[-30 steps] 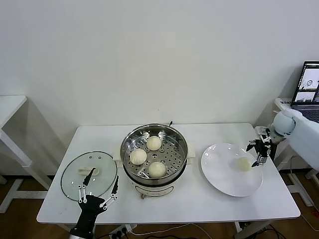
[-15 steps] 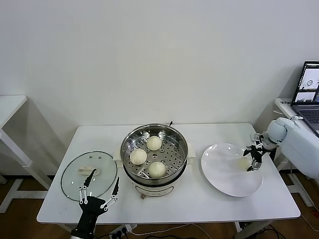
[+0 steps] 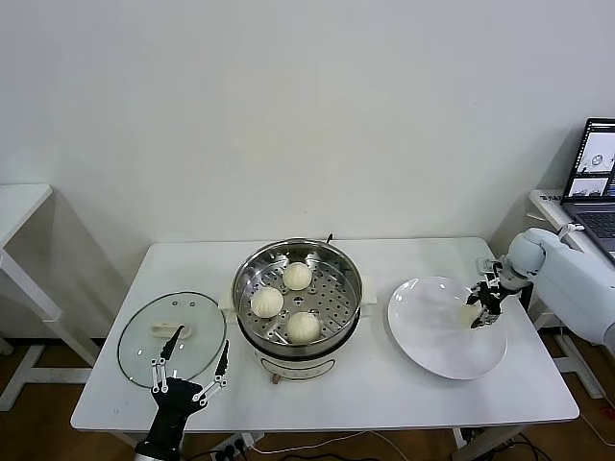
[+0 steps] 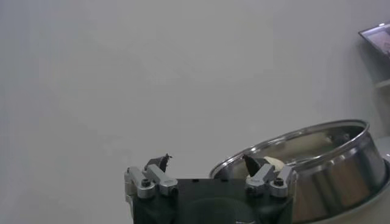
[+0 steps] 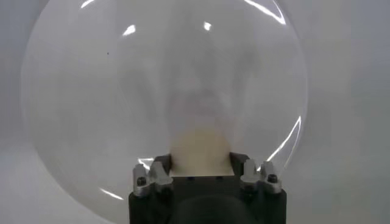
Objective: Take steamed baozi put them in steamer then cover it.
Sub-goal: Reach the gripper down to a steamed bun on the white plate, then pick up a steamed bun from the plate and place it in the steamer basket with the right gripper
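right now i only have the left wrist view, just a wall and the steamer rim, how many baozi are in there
Observer: Three baozi sit on the perforated tray of the steamer.
Operator: where's the fourth
Observer: On the white plate, between the jaws of the right gripper; the right wrist view shows the last baozi right at the jaws.
Operator: and the lid
Observer: The glass lid lies flat on the table left of the steamer, with the left gripper open at its near edge.
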`<move>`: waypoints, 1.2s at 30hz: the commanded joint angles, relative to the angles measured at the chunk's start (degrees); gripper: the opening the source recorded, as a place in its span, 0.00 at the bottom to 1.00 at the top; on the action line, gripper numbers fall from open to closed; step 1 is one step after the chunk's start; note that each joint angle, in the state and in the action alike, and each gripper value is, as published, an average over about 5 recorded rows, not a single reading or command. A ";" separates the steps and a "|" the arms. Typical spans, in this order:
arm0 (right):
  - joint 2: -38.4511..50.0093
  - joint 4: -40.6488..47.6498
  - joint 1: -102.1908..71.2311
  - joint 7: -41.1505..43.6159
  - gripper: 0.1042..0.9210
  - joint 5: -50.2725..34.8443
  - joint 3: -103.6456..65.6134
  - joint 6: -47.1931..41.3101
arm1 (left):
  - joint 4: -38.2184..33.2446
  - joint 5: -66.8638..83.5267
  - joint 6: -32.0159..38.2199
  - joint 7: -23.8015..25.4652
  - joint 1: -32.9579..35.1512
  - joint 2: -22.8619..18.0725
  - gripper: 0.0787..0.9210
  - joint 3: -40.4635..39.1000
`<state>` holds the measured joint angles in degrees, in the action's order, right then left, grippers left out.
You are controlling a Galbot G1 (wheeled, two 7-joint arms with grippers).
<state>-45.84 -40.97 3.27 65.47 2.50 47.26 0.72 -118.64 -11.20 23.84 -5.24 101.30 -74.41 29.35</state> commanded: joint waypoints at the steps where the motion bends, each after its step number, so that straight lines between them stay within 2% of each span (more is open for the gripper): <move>1: 0.83 -3.65 5.95 3.10 0.63 -0.54 3.37 -0.22 | -0.09 0.05 -0.07 -0.04 -0.16 0.07 0.88 -0.10; 4: 1.50 -7.47 13.37 6.76 0.63 -3.86 8.37 -0.48 | -0.12 0.07 -0.18 -0.06 -0.43 0.20 0.88 -0.30; 10: -0.47 -16.97 32.35 12.24 0.64 -19.32 25.65 -2.43 | -0.43 0.16 -0.53 -0.17 -1.07 0.26 0.88 -0.79; 19: -8.60 -30.49 47.64 8.74 0.64 -37.98 38.79 -10.84 | -0.68 0.31 -0.82 -0.60 -1.23 0.75 0.88 -1.13; 26: -15.53 -35.05 46.55 2.52 0.64 -41.88 39.71 -14.91 | -1.05 0.36 -1.10 -0.87 -1.54 0.84 0.88 -1.19; 36: -24.88 -31.62 40.79 -1.14 0.64 -39.52 40.78 -16.24 | -1.01 0.50 -0.75 -1.14 -1.50 0.61 0.88 -0.83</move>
<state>-62.82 -70.56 43.82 67.32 -33.42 84.67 -13.15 -119.71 -10.76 23.02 -6.33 99.82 -73.82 28.44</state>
